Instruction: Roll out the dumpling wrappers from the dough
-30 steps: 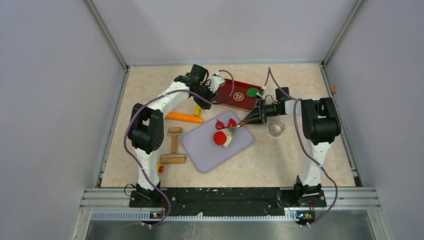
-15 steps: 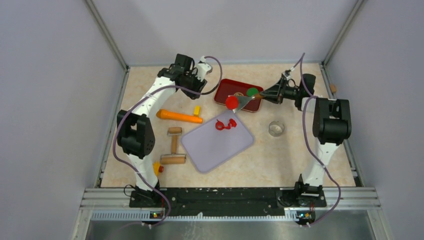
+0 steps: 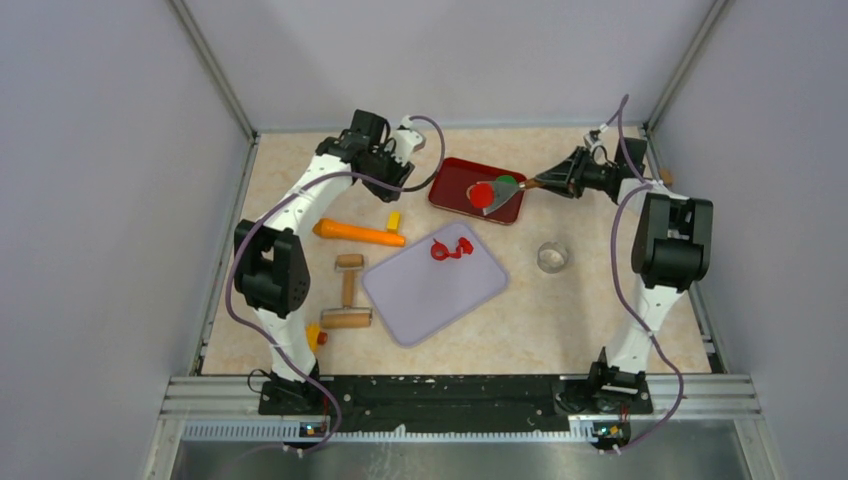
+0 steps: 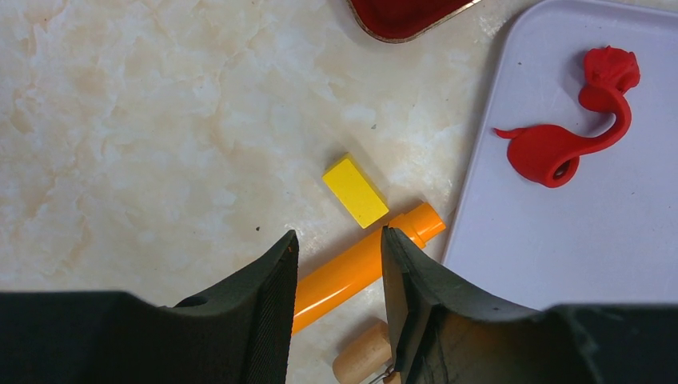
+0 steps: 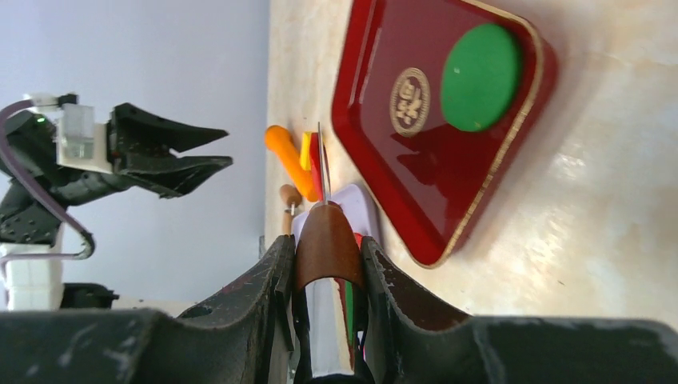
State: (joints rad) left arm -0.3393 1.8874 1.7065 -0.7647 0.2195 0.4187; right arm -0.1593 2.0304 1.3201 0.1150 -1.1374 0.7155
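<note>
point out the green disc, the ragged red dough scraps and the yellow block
green disc (image 5: pixel 480 76), right wrist view, centre of its flat face
red dough scraps (image 4: pixel 537 149), left wrist view, on the thick lower curl
yellow block (image 4: pixel 356 190), left wrist view, middle of its top face

The board (image 3: pixel 435 285) lay at the centre of the table (image 3: pixel 580 310). The dough (image 3: pixel 450 248) lay on the far part of the board. The tray (image 3: pixel 450 180) lay behind the board, apart from it. A disc (image 3: pixel 506 184) lay in the right end of the tray. The scraper (image 3: pixel 497 199) reached leftward from the right gripper (image 3: pixel 541 184) over the tray. The wrapper (image 3: pixel 481 193) lay on its blade, just left of the disc. Left of the board lay the stick (image 3: pixel 358 234), with the block (image 3: pixel 394 221) just behind its right end. The roller (image 3: pixel 347 318) lay nearer the arms. The cup (image 3: pixel 552 257) stood right of the board.
</note>
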